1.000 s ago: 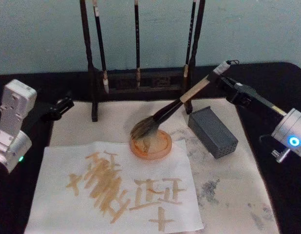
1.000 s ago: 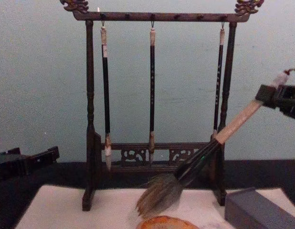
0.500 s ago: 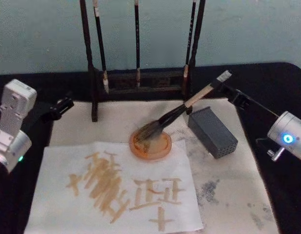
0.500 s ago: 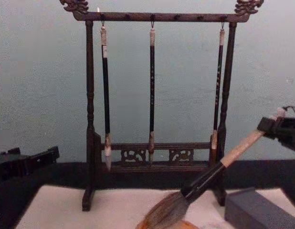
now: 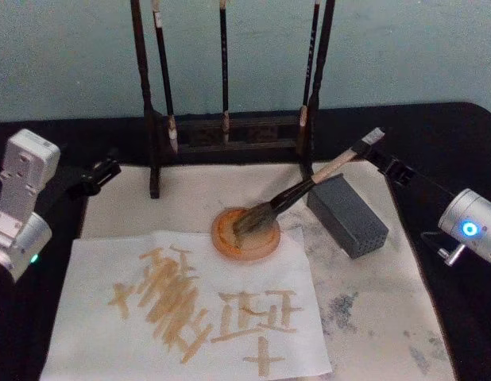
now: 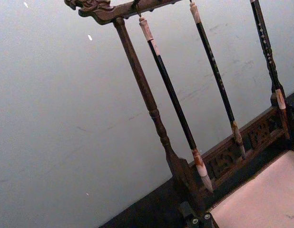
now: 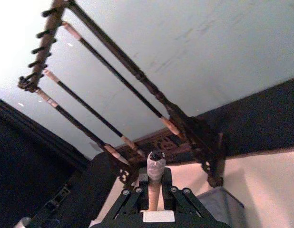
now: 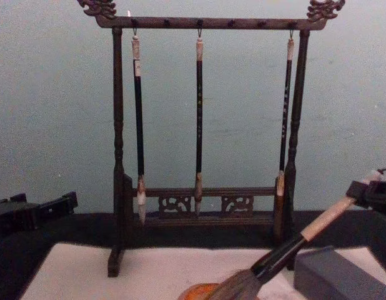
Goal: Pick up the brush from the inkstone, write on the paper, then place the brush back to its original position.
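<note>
The paper (image 5: 190,309) lies flat near the robot, tan strokes already on it. Behind it, the brush (image 5: 309,184) slants with bristles in the orange inkstone (image 5: 245,235), handle over the grey block (image 5: 349,214) (apparently its rest). Right gripper (image 5: 378,149) pinches the cap end; left gripper (image 5: 98,175) idles beside the rack (image 8: 199,125), fingers unclear.

- The right hand (image 5: 378,152) has sunk lower and drawn toward the robot's right.
- The large beige-handled brush (image 5: 309,185) it grips now lies flatter, its bushy bristles resting in the round orange inkstone (image 5: 245,233), no longer lifted above it.
</note>
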### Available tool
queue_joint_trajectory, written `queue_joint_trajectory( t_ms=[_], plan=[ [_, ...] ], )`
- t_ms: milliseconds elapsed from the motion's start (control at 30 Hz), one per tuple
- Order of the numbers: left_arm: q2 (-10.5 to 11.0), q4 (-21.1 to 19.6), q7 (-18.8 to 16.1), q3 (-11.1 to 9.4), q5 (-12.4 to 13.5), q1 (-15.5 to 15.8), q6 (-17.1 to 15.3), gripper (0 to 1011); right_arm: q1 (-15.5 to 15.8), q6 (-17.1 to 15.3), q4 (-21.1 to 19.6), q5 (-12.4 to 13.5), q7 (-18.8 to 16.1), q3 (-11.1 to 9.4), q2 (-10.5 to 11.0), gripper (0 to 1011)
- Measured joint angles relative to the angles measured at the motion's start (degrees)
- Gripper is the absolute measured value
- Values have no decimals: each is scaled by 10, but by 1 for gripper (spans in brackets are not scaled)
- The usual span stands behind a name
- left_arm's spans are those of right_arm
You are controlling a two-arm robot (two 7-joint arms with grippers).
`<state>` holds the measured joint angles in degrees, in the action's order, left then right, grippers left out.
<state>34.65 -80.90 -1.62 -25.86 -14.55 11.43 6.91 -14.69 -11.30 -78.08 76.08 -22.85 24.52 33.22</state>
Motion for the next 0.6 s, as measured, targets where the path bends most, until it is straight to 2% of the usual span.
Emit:
queue_joint_trajectory(
  t_ms=[600],
  plan=[
    [0,0,0,0,0,0,0,1002,-27,-7,65,25,-9,19,-11,166]
  ],
)
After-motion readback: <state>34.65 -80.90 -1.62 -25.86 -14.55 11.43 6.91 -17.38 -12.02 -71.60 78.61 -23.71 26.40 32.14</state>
